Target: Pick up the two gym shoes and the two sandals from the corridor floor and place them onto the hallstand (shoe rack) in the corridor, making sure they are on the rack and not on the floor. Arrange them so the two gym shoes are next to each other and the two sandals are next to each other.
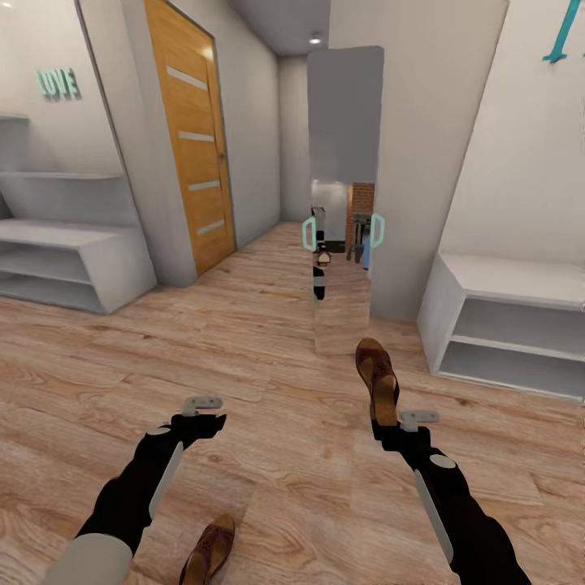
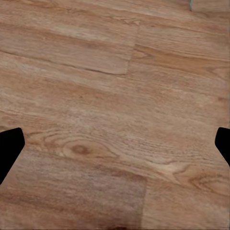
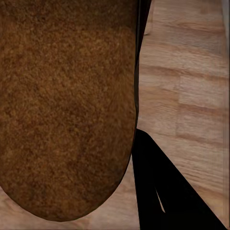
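Brown leather sandal (image 1: 378, 382) sits clamped by its heel end in our right gripper (image 1: 388, 424), toe ahead; it looks light and fairly stiff, so an edge hold serves. Our left gripper (image 1: 213, 416) hangs spread, empty; behind it, the second sandal (image 1: 209, 551) lies on the floor (image 1: 268, 382).

Both black arms reach forward from the lower edge of the head view, forearms angled slightly inward. The left gripper (image 1: 203, 416) hangs low over the floor with nothing in it; in the left wrist view its two dark fingertips (image 2: 10, 146) sit far apart at opposite edges. The right gripper (image 1: 388, 422) is about level with the left and is closed on the heel end of a sandal (image 1: 378, 375), which stands up and forward from it, tilted on edge.
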Tool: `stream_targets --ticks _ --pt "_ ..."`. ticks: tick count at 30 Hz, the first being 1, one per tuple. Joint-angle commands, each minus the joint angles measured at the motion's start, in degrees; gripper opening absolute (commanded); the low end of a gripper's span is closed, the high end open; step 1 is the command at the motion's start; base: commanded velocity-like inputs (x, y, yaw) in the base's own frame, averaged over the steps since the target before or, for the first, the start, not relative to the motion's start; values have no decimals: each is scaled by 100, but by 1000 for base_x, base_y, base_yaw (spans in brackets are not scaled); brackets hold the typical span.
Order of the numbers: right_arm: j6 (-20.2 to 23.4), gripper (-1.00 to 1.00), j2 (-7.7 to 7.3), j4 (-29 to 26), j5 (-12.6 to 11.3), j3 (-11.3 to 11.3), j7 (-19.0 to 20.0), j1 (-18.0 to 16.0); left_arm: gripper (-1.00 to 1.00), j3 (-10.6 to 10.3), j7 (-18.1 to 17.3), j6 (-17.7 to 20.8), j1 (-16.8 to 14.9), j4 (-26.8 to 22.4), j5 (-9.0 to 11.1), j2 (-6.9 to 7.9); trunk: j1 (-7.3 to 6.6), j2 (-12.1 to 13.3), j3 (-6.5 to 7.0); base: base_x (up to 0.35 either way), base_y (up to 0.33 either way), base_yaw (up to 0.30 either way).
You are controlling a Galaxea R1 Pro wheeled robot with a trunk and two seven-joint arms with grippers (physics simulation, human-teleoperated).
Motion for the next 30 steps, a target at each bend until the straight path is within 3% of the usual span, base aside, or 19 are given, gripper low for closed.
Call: stream_targets --ticks 1,4,11,21,29,30 --pt "36 -100 0 -8 -19 0 -12 -3 100 -3 -13 -51 -1 144 5 16 -1 -2 -5 0 0 -65" --pt "43 -100 -9 -35 -19 -29 -11 -18 100 35 14 -173 66 286 -45 76 -1 -2 -6 0 0 -14" --pt "44 -100 -9 -37 -19 -53 -11 -19 100 47 14 -104 153 378 -1 29 -1 -2 -6 0 0 0" --pt "56 -100 -1 -81 -19 -388 6 -20 100 54 14 203 324 219 17 4 -1 -2 -6 0 0 0" --pt "54 -100 6 -228 -11 -655 3 -20 100 43 14 205 327 218 17 -3 -1 -2 -6 0 0 -3" --pt "54 -100 5 -228 -11 -947 2 -20 100 43 14 205 327 218 17 -4 -1 -2 -6 0 0 -59"
